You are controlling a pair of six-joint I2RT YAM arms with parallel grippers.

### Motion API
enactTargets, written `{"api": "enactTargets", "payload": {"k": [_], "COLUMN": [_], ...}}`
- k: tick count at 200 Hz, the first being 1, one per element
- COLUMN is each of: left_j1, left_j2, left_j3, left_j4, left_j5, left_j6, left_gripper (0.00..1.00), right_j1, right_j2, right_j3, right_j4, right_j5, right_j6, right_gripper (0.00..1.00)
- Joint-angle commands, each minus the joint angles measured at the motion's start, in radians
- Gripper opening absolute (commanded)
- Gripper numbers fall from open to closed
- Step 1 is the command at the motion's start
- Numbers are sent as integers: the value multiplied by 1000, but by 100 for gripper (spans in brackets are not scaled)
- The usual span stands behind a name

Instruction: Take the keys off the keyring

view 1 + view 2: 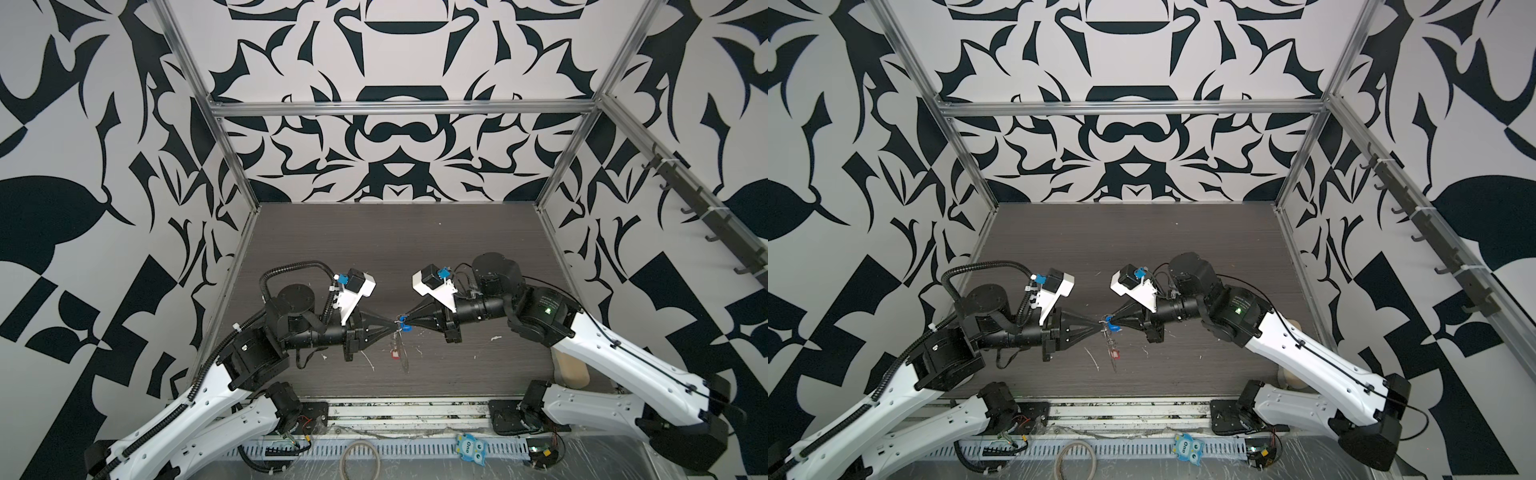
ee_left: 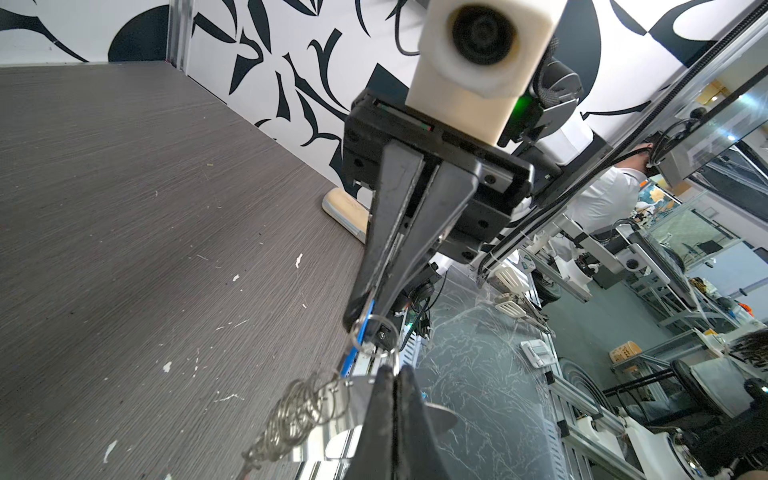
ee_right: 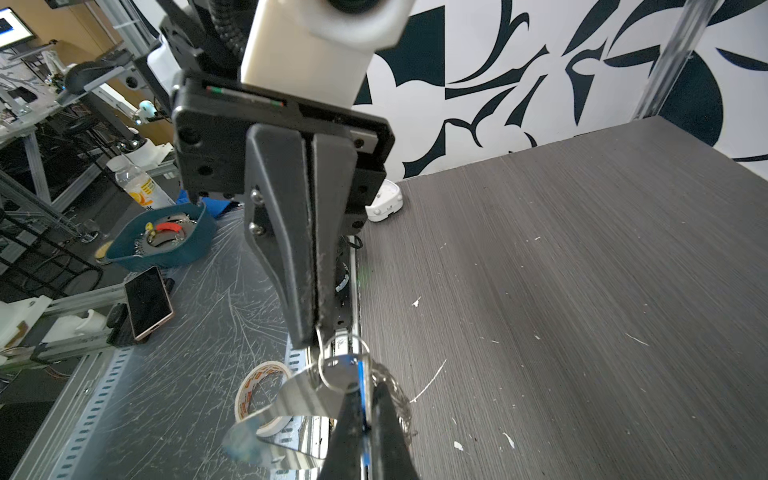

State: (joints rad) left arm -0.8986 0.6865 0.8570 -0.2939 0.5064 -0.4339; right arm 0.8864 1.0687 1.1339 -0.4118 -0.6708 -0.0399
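The two arms are meeting tip to tip above the middle of the table (image 1: pixel 415 249), and the keyring (image 3: pixel 291 411) is hanging between them clear of the surface, its grey plate drooping below the tips. The left gripper (image 1: pixel 392 329) is pinching fully shut on the keyring by a split ring (image 3: pixel 321 369) at its straight edge. The right gripper (image 1: pixel 406 322) is clamping just as tightly on the blue-tagged key (image 3: pixel 361 380), with the tag edge-on between its fingers. The red-tagged key (image 1: pixel 395 354) is dangling lower down, untouched. The step in hand is looking like working the blue key off its ring (a straight pull is likely only dragging the plate along). To do it well, the right arm should be feeding the key round the coil toward the ring's split end while the left is holding steady.
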Motion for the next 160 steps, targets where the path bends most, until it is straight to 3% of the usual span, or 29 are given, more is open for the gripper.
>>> {"api": "enactTargets", "payload": {"k": [1,58,160], "left_j1": [-6,-6,-6], "left_j2": [-2,-7,-118], "left_j3": [-1,-8,-46], "left_j4": [50,67,137], "left_j5": [81,100,-79], "left_j6": [-8,-16,-38], "left_gripper": [0,0,0], "right_j1": [-17,-56,-55], "right_j2": [9,55,-19], "right_j3": [30,66,-96], "right_j4": [38,12,115], "right_j5": [1,-72,-51], "right_j6": [15,4,70], "right_gripper": [0,0,0]}}
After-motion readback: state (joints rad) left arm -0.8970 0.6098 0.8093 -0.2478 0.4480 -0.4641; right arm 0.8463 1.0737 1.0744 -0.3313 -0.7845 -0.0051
